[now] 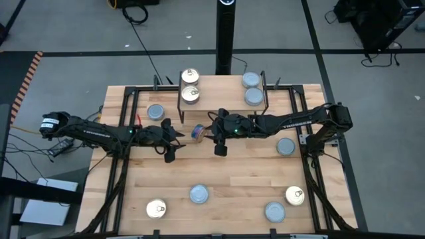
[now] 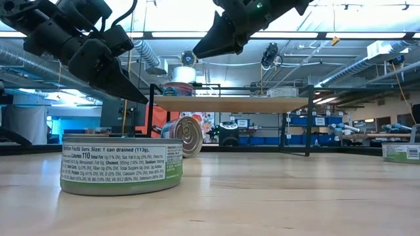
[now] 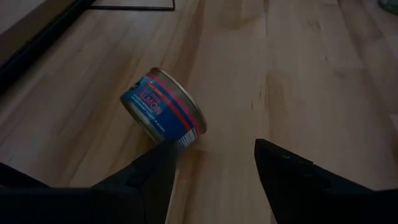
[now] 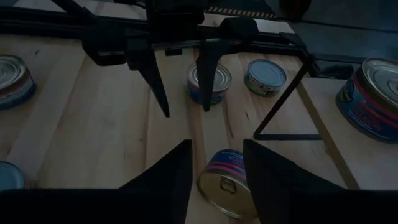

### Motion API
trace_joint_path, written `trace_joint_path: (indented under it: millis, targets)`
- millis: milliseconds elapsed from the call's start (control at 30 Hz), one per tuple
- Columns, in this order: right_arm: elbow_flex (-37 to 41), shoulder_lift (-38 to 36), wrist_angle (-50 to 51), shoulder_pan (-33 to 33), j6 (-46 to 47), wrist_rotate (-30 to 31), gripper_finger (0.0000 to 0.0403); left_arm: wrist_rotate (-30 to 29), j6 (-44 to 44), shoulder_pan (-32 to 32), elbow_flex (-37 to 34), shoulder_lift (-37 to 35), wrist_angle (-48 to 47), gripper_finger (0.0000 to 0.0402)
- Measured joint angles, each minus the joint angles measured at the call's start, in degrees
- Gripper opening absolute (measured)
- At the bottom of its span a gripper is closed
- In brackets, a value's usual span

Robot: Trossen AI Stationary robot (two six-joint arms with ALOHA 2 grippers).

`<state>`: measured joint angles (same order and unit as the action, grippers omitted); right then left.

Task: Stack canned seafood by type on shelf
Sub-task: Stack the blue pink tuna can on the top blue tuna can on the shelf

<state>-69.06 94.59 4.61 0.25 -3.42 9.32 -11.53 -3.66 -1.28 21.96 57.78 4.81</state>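
Slatted tabletop [image 1: 226,176], your stock: blue-red tin [image 1: 198,133] tipped on edge in front of shelf [image 1: 222,93], between both grippers. Right gripper [image 1: 217,138] part-open, empty, likely just released. Left gripper [image 1: 169,143] part-open, empty, aimed at it.

The table [image 1: 226,179] is pale wood, slatted and matt with visible grain. The shelf [image 1: 222,93] on it is a light wood plank on thin black metal legs. The tin [image 3: 163,111] lying beside the shelf is shiny metal with a glossy blue and red paper label. The grippers' fingers [image 3: 298,180] look matt black.
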Motion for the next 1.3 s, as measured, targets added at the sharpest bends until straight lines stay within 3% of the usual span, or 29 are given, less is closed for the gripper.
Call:
trace_joint_path:
  millis: [1067,1300]
  targets:
    - [-7.0,0.0,4.8,-0.8,3.9,-0.1,0.0152,-0.6,1.1,0.0,0.0,0.0,-0.1,0.0222]
    - [-7.1,2.2,6.6,0.0,3.9,0.0,0.0152,-2.1,1.9,0.0,0.0,0.0,0.0,0.0206]
